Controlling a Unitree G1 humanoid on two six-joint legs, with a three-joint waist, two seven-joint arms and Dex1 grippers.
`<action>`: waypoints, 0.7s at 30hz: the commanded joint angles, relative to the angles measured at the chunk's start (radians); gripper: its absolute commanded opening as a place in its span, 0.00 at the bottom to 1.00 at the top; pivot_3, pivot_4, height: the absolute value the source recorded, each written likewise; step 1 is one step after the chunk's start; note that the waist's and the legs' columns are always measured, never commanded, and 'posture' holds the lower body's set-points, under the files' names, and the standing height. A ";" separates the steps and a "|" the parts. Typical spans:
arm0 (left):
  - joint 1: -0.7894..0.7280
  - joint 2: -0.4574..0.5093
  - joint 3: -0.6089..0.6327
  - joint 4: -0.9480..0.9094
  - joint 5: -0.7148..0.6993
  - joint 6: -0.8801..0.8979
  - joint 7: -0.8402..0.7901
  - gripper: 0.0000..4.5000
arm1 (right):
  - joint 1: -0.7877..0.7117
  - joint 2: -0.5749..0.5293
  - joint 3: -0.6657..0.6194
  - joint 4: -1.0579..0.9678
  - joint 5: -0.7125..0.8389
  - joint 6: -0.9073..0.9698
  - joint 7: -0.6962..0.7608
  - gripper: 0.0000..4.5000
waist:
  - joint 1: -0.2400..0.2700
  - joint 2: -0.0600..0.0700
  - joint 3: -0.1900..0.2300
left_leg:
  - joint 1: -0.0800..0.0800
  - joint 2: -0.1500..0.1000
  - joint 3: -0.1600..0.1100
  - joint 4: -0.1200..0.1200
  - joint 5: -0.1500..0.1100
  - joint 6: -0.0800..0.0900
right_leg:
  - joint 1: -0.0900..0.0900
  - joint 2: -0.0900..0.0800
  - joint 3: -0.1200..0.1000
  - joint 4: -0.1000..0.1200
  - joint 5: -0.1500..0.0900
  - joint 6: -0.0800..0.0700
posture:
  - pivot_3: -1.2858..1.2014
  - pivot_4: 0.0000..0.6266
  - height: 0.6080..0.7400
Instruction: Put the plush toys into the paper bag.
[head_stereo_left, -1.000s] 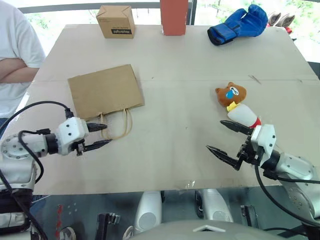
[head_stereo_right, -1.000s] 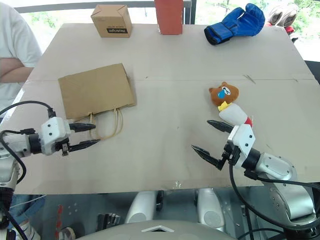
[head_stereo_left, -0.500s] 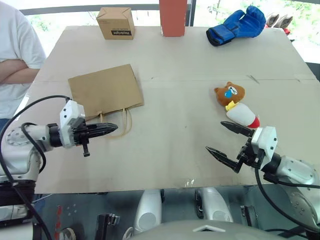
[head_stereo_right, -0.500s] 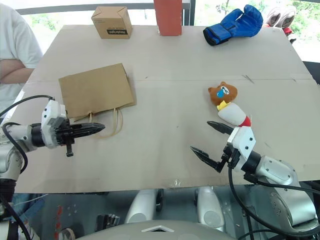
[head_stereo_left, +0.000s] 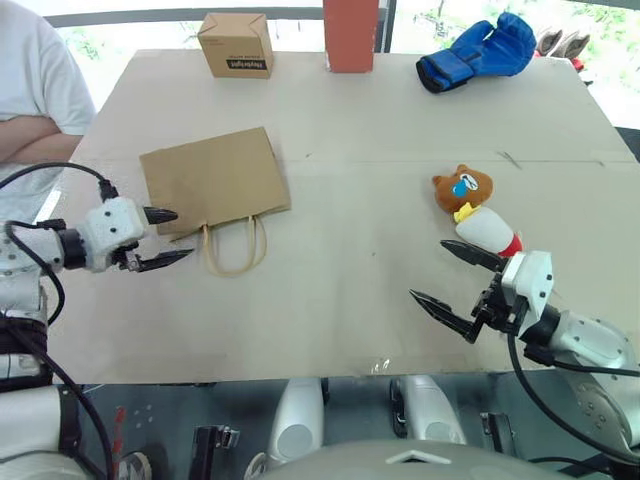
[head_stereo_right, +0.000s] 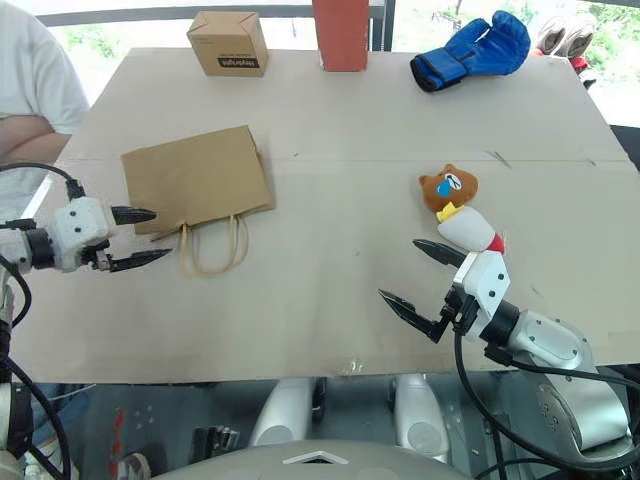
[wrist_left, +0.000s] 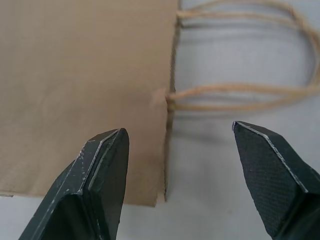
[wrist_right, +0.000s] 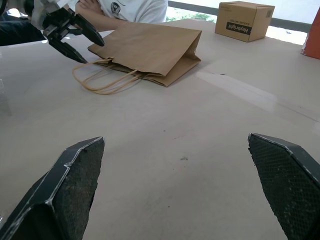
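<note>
Paper bag (head_stereo_left: 214, 179): lay flat on the table (head_stereo_left: 380, 130), left of centre, mouth edge toward the robot; two twisted loop handles (head_stereo_left: 235, 245) spread on the tabletop past that edge.
Bear head (head_stereo_left: 462, 189): brown, blue tear mark, yellow bow; rested on the table's right side, well apart from the bag.
Cone plush (head_stereo_left: 487, 231): white with red tip; lay touching the bear head on its near side, just beyond the right gripper.
Left gripper (head_stereo_left: 166, 236): fingers spread apart, nothing between them; held at the bag's near left corner, beside the handles. In the left wrist view the bag's mouth edge and one handle's root sat between the two fingers (wrist_left: 102, 175).
Right gripper (head_stereo_left: 457, 286): fingers wide apart, empty; held over the table near the front edge, its far fingertip close to the cone plush.
Cardboard box (head_stereo_left: 236, 44): small, black print; far edge, left.
Red-orange block (head_stereo_left: 351, 33): upright at the far edge, centre.
Boxing glove (head_stereo_left: 476, 50): blue, far right.
Person (head_stereo_left: 35, 100): white shirt, arms folded, beside the table's left edge.
</note>
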 joint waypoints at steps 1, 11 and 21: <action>-0.061 -0.002 -0.009 0.059 0.021 -0.099 0.017 0.81 | 0.007 -0.001 -0.021 -0.042 0.004 -0.018 -0.009 1.00 | 0.003 0.000 0.000 | 0.000 0.000 0.000 0.000 0.000 0.000 | 0.000 0.000 0.000 0.000 0.000 0.000 | 0.52 0.24 1.00; -0.095 -0.080 -0.025 0.098 -0.017 -0.161 -0.026 0.81 | 0.024 0.002 -0.012 -0.054 -0.010 -0.022 -0.032 1.00 | 0.001 -0.001 -0.001 | 0.000 0.000 0.000 0.000 0.000 0.000 | 0.000 0.000 0.000 0.001 0.000 0.000 | 0.52 0.24 1.00; 0.001 -0.202 -0.031 -0.140 -0.184 -0.012 -0.123 0.53 | 0.029 0.001 -0.014 -0.057 -0.027 -0.029 -0.045 1.00 | -0.001 -0.002 -0.001 | 0.000 0.000 0.000 0.002 0.000 0.000 | 0.001 0.000 0.000 0.002 0.000 0.000 | 0.52 0.24 1.00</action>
